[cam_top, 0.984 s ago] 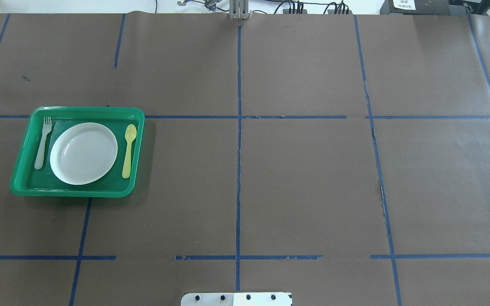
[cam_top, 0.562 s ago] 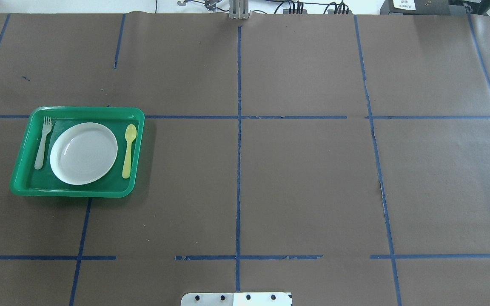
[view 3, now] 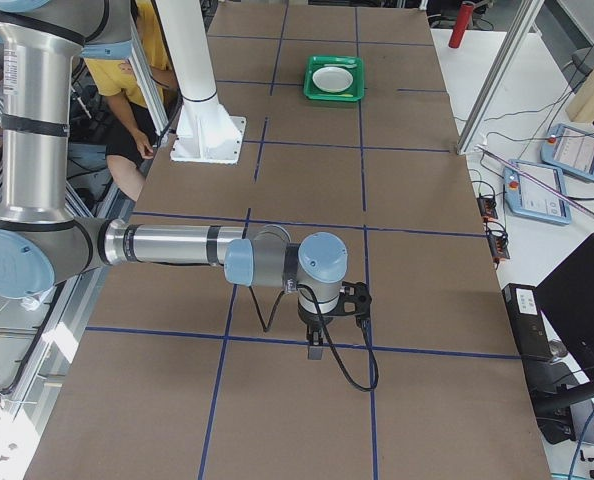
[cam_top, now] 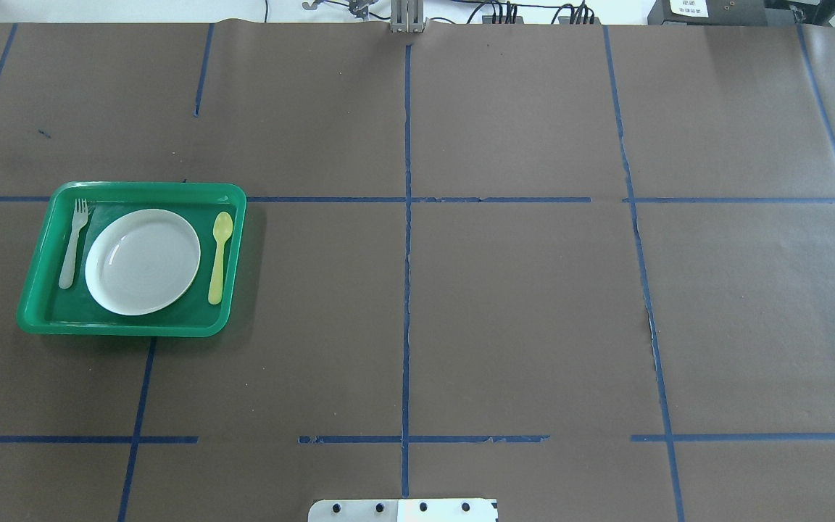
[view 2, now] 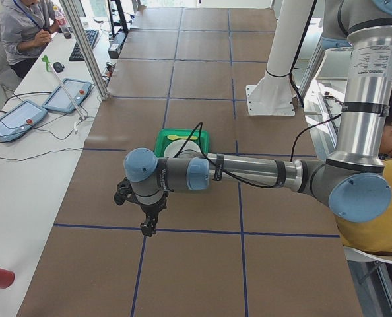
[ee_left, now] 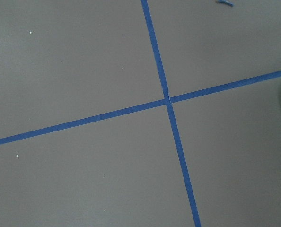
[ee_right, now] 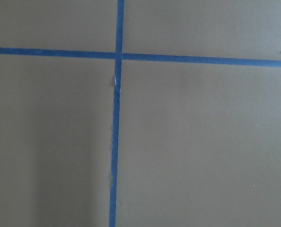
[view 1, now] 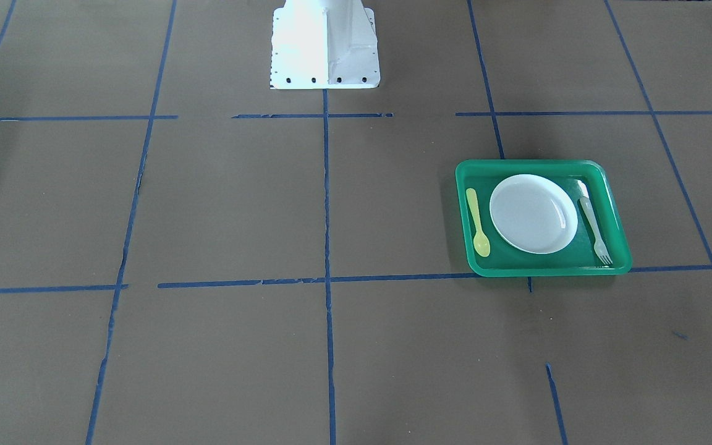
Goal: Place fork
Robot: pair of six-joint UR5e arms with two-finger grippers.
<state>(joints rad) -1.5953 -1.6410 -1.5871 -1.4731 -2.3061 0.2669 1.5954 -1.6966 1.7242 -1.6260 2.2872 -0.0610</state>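
fork [cam_top: 73, 244]: lies flat inside the green tray, along the tray's side nearest the left edge of the overhead frame; tines toward the top of that frame, handle toward the bottom; held by no hand.
fork, front-facing view [view 1: 594, 230]: sits at the tray's right side, tines toward the bottom of the frame.
plate [cam_top: 142, 261]: white and round, in the middle of the tray, just beside the fork.
spoon [cam_top: 219, 257]: yellow-green, on the plate's other side, roughly parallel to the fork, bowl toward the top of the overhead frame.
tray [cam_top: 131, 328]: green, rectangular, at left of centre in the overhead frame, flat on the worktop.
left hand [view 2: 145, 230]: shows only in the left side view, lower left of centre; points down above a tape crossing, apart from the tray; wide or narrow, cannot tell.
right hand [view 3: 314, 348]: shows only in the right side view, below centre; points down above the worktop, well apart from the tray at the top of that frame; wide or narrow, cannot tell.
worktop [cam_top: 519, 304]: brown cover crossed by blue tape lines [cam_top: 406, 290].
wrist views: show only brown cover and a tape crossing each.
base [cam_top: 403, 510]: white mount at the bottom centre of the overhead frame.
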